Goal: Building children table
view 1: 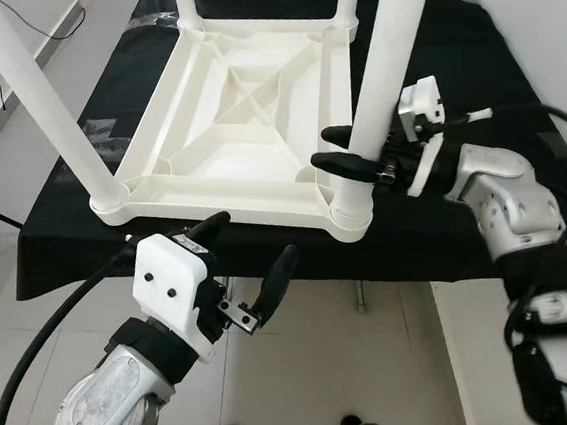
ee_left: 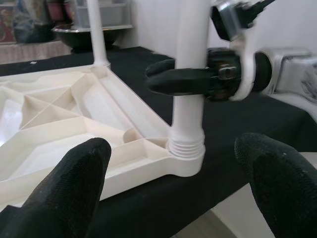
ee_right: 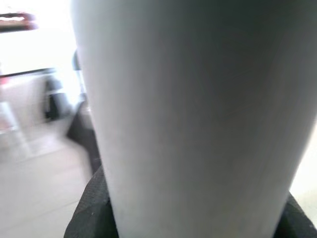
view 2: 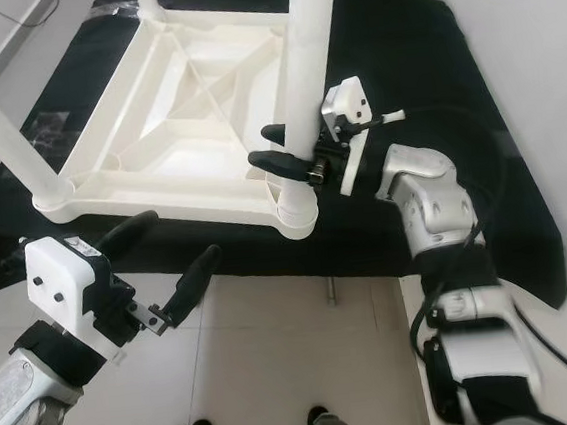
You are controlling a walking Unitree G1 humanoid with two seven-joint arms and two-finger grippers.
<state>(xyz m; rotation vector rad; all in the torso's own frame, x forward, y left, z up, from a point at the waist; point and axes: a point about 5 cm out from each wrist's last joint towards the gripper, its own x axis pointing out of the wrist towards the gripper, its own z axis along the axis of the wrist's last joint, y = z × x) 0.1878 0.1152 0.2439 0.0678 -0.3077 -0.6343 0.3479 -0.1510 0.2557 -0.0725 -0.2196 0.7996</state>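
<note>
Inverted on a black-draped surface [view 1: 438,248], the white plastic table top [view 1: 245,126] lies underside up, exposing a rectangular frame braced by raised diagonal ribs that cross at the centre. Round white legs stand upright in its corner sockets: the near-left leg [view 1: 47,105] and the near-right leg [view 1: 376,73] are seen most fully, and two more rise at the far corners. At the base of the near-right leg, a ribbed, threaded collar [ee_left: 185,146] sits just above the socket. Right gripper [view 1: 353,148]: its two black fingers pinch the near-right leg a little above the collar, one finger on either side. Left gripper [view 1: 253,266]: it hovers off the near edge of the surface, over the pale tiled floor [view 1: 310,381], with fingers [ee_left: 74,183] spread wide and touching nothing.
</note>
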